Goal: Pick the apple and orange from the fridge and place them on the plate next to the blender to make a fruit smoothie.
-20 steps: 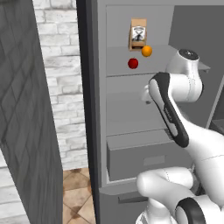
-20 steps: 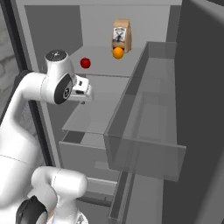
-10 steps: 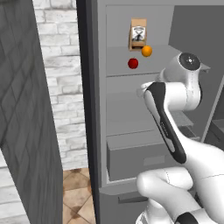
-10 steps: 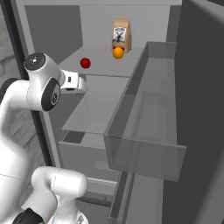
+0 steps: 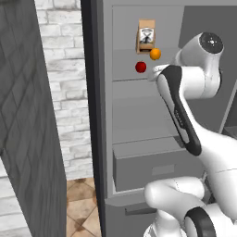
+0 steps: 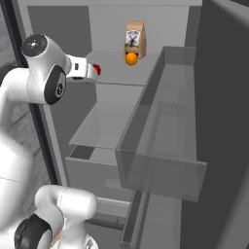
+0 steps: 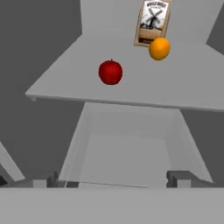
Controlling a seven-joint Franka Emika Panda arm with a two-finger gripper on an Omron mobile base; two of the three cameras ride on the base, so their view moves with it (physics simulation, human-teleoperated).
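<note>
The fridge stands open, and on its upper shelf rest the red apple and, further back to the right, the orange. From the left base view the apple lies just left of my hand and the orange sits above it. My gripper is open, fingers wide apart, below and short of the shelf edge, holding nothing. In the right base view the gripper partly covers the apple, with the orange beyond. The plate and blender are out of view.
A brown paper bag with a windmill picture stands behind the orange. A lower shelf and a drawer sit beneath. The dark fridge door hangs open at left; a clear door bin juts out at right.
The arm has lifted and reached forward, bringing the hand up to the level of the upper shelf, close to the apple. The jaws stay wide apart. The fruit has not moved.
</note>
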